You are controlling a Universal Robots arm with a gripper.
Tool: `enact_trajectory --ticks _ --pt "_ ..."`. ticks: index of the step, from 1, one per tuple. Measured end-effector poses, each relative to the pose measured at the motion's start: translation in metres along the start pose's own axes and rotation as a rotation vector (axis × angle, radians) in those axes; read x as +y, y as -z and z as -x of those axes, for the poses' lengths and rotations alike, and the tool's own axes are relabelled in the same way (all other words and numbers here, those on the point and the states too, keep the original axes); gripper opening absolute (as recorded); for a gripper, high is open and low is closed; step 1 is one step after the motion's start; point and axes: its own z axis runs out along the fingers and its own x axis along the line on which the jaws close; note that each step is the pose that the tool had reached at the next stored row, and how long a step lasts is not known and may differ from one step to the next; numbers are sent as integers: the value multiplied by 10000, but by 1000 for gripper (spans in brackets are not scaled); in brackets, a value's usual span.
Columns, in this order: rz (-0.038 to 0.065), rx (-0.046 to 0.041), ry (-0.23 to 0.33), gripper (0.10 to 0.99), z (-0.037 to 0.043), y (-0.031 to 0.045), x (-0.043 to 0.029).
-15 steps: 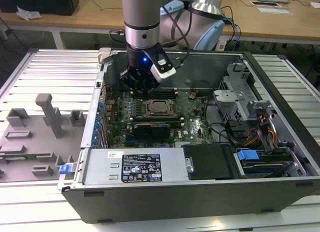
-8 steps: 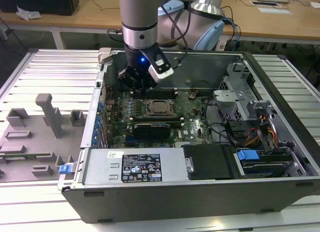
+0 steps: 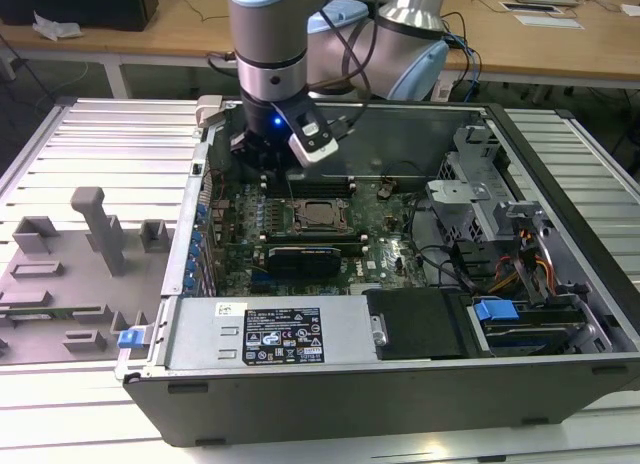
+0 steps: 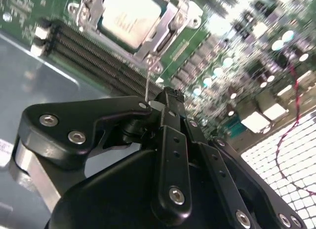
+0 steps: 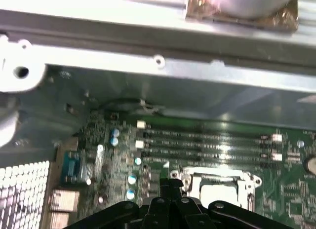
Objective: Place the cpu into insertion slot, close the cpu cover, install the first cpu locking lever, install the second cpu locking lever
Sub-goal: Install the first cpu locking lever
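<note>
The cpu [image 4: 129, 16] lies in the insertion slot [image 3: 318, 215], its pale metal top showing through the window of the cpu cover [image 4: 169, 27], which lies flat over it. In the first wrist view the cpu [image 5: 221, 194] and the cover's frame [image 5: 217, 175] sit just past my fingertips. My gripper [image 4: 167, 96] hangs at the socket's corner beside the memory slots, fingers together. A thin silver locking lever [image 4: 148, 78] rises from the socket's edge to my fingertips. In the exterior view my gripper [image 3: 268, 164] is over the board, toward that view's left of the socket.
Long memory slots [image 3: 322, 184] run behind the socket. A black expansion card [image 3: 300, 256] lies in front of it. The case's metal wall [image 5: 163, 71] is close by. A drive cage [image 3: 480, 209] and cables fill the exterior view's right, grey fixtures [image 3: 95, 229] its left.
</note>
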Motion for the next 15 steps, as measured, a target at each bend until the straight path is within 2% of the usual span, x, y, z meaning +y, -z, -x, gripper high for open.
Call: enact_trajectory --ticks 4,7,9,15 --pt "264 -24 -9 106 -25 0 1" --pt "639 -60 -27 106 -31 0 1" --pt "702 -65 -32 106 -31 0 2" --pt "703 -65 -30 106 -15 -1 0"
